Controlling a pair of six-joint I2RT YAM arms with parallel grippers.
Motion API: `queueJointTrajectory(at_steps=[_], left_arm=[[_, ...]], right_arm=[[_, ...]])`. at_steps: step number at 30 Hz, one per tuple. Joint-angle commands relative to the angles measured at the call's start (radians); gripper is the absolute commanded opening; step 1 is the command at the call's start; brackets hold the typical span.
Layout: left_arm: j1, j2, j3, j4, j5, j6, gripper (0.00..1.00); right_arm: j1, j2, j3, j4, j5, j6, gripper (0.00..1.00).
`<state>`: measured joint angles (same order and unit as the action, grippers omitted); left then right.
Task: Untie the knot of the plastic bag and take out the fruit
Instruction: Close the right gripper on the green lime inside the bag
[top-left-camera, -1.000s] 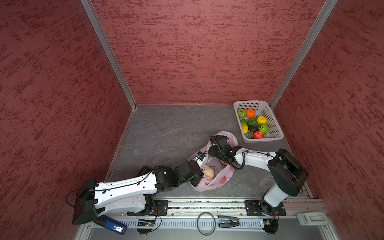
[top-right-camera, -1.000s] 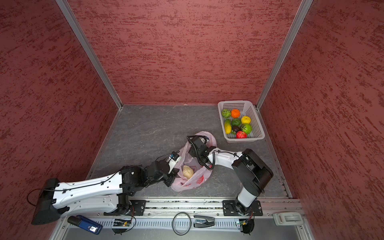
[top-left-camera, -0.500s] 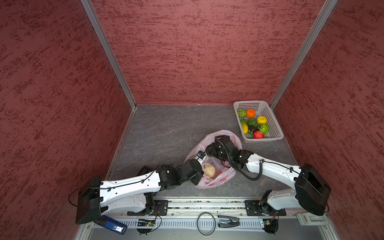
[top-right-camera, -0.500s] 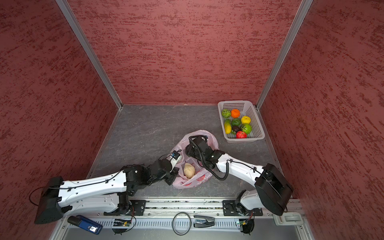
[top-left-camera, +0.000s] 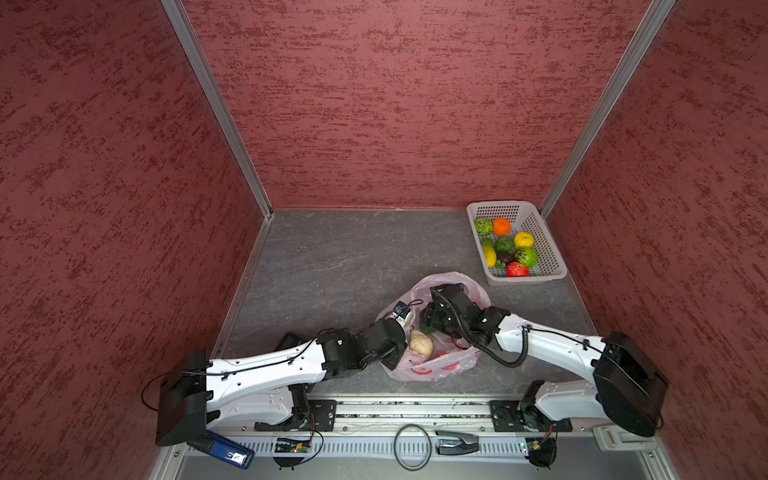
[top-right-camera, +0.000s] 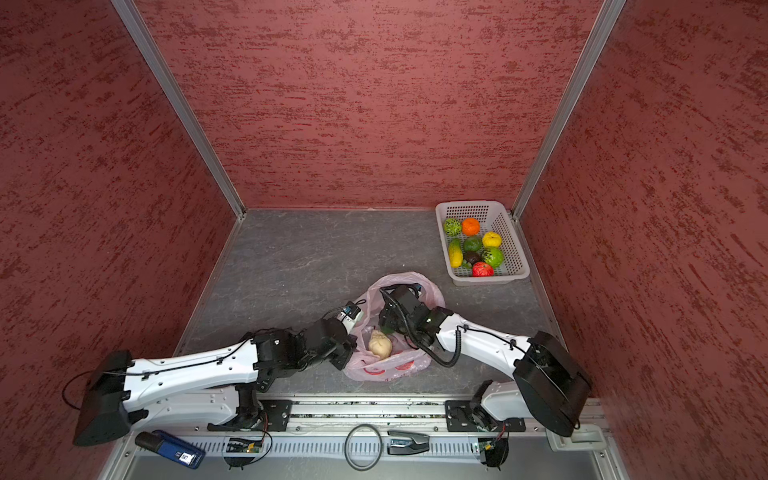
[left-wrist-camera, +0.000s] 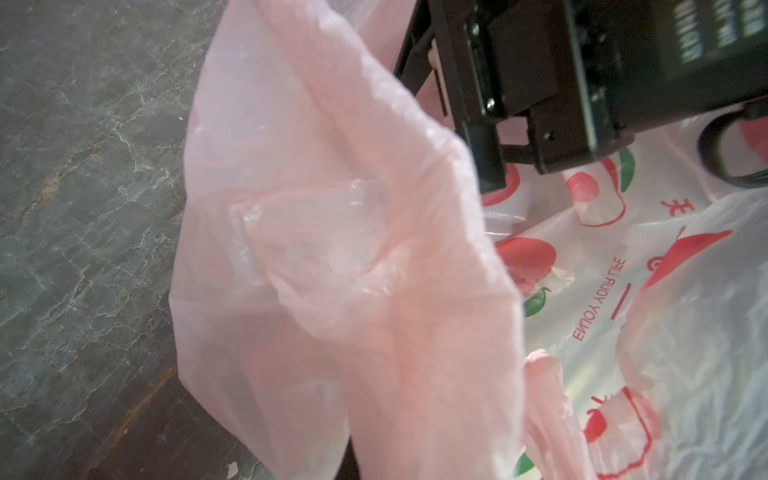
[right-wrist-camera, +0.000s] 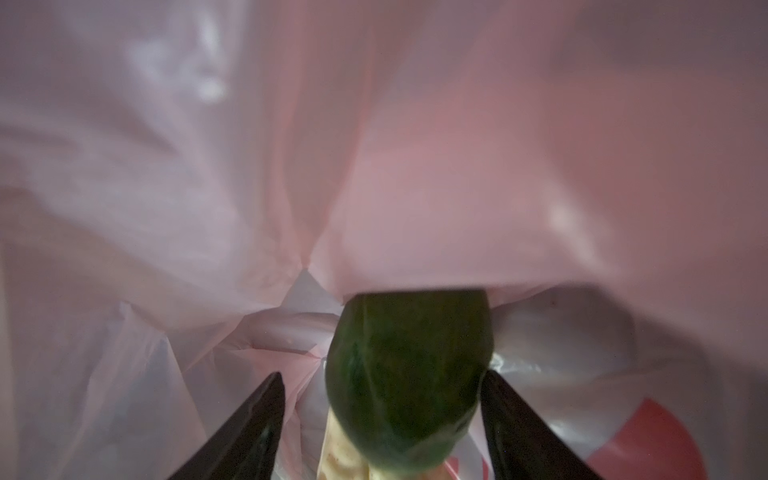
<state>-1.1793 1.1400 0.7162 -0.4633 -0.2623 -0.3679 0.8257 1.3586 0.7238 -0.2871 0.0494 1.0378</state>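
The right gripper (right-wrist-camera: 382, 373) is inside the plastic bag (top-left-camera: 432, 368) and released. Its two dark fingers (right-wrist-camera: 249, 428) stand apart on either side of a green fruit (right-wrist-camera: 407, 374) — one right against it, the other with a gap. Pink film hangs close around them in the right wrist view. The left gripper (top-left-camera: 395, 321) is clenched on the bag's film at the left side of the mouth, and in the left wrist view the film drapes over it. In both top views a beige fruit (top-left-camera: 421, 344) lies in the open mouth between the two grippers. The bag sits near the front edge of the grey surface (top-left-camera: 332, 266), right of the middle. A white basket (top-left-camera: 528, 279) at the far right corner holds other fruit (top-left-camera: 525, 257).
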Motion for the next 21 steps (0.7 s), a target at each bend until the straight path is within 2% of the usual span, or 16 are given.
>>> queueJointTrajectory(at_steps=[1,5,9,15,18,21], left_arm=[[-0.012,0.04,0.003,0.027,0.012,-0.006,0.0],[-0.026,0.06,0.015,0.04,0.009,-0.005,0.0],[-0.029,0.06,0.018,0.046,0.003,-0.006,0.0],[-0.027,0.051,0.014,0.053,-0.003,-0.005,0.0],[-0.025,0.051,0.014,0.053,-0.005,-0.005,0.0],[-0.02,0.048,0.01,0.048,-0.008,-0.007,0.0]], right_arm=[[0.005,0.031,0.044,-0.061,0.015,-0.027,0.81],[0.005,0.046,0.091,-0.141,0.068,-0.04,0.81],[0.005,0.076,0.113,-0.167,0.065,-0.055,0.81],[0.006,0.203,0.173,-0.168,0.064,-0.08,0.79],[0.007,0.218,0.175,-0.146,0.067,-0.071,0.69],[0.009,0.165,0.162,-0.13,0.073,-0.061,0.57]])
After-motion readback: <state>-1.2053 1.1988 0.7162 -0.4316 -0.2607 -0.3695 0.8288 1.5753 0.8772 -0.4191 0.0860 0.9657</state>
